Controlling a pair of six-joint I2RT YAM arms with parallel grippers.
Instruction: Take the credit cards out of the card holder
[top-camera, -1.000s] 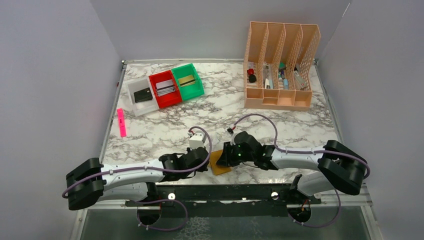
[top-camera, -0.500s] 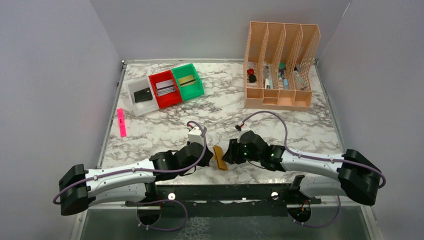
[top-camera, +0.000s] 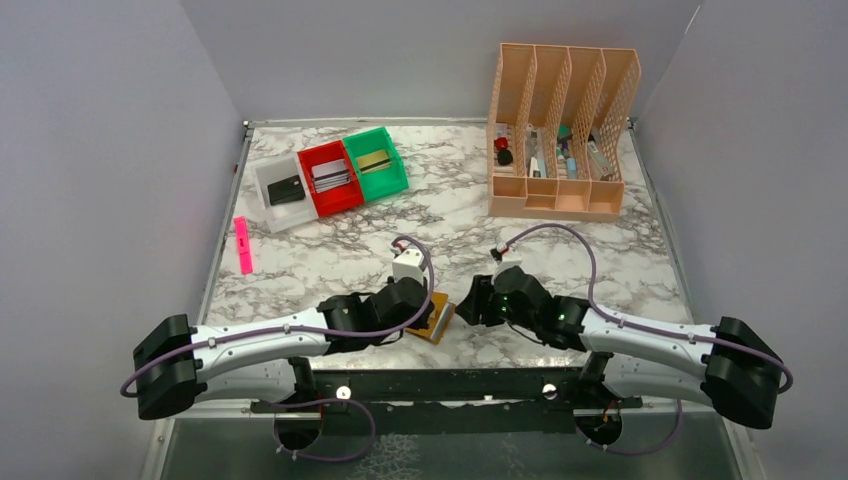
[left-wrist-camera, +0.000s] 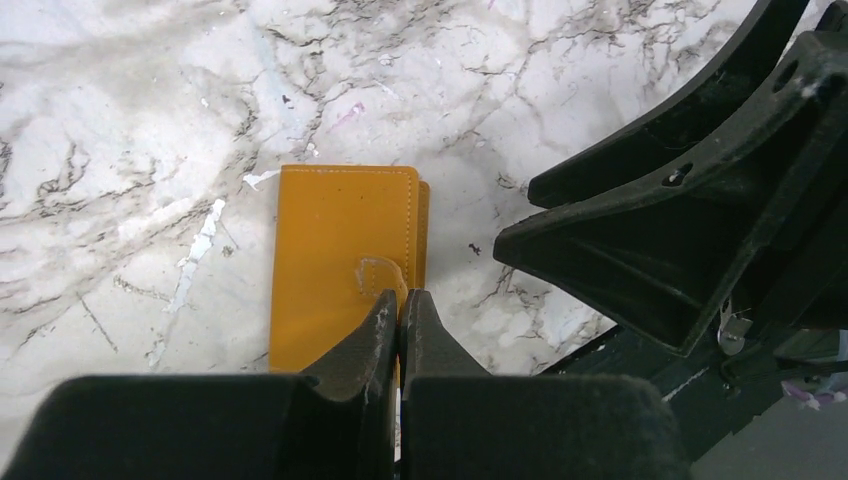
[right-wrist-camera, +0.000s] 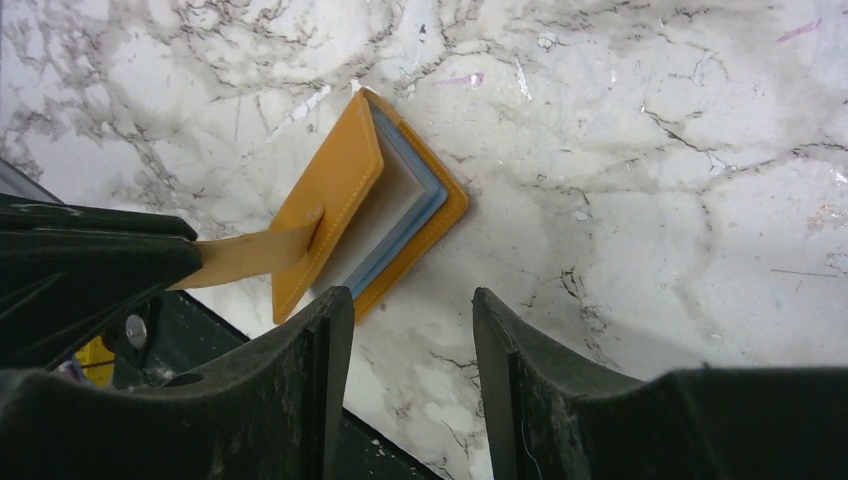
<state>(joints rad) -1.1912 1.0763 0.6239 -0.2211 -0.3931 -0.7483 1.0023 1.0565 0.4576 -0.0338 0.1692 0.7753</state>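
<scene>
**Marble table, with a card holder pinched by its tab**

Grey walls stand around a white marble table (top-camera: 560, 240) with dark veins. The card holder (top-camera: 437, 322) lies near the front edge, in the middle, between the two claws. It is flat and tan-brown.

The left gripper (left-wrist-camera: 400, 298) is squeezed tight. It pinches the small tab (right-wrist-camera: 260, 252) on the holder's top flap (right-wrist-camera: 335, 190). Seen from the right wrist, the flap is tipped up like a book cover, and pale blue edges (right-wrist-camera: 398, 242) show under it. The bottom half lies flat on the marble. How many cards are inside is hard to tell.

The right gripper (right-wrist-camera: 412, 300) sits just beside the holder, on its right side. Its fingers are about half open and nothing is between them. One finger is close to the holder's edge, but it is not clear if they touch.

At the back left, three small bins stand in a row: a white bin (top-camera: 283, 190), a red bin (top-camera: 330, 178) and a green bin (top-camera: 377, 162). Each has something flat inside. A pink stick (top-camera: 243, 245) lies near the left edge. A peach rack (top-camera: 560, 130) with small things in its slots stands at the back right.
</scene>
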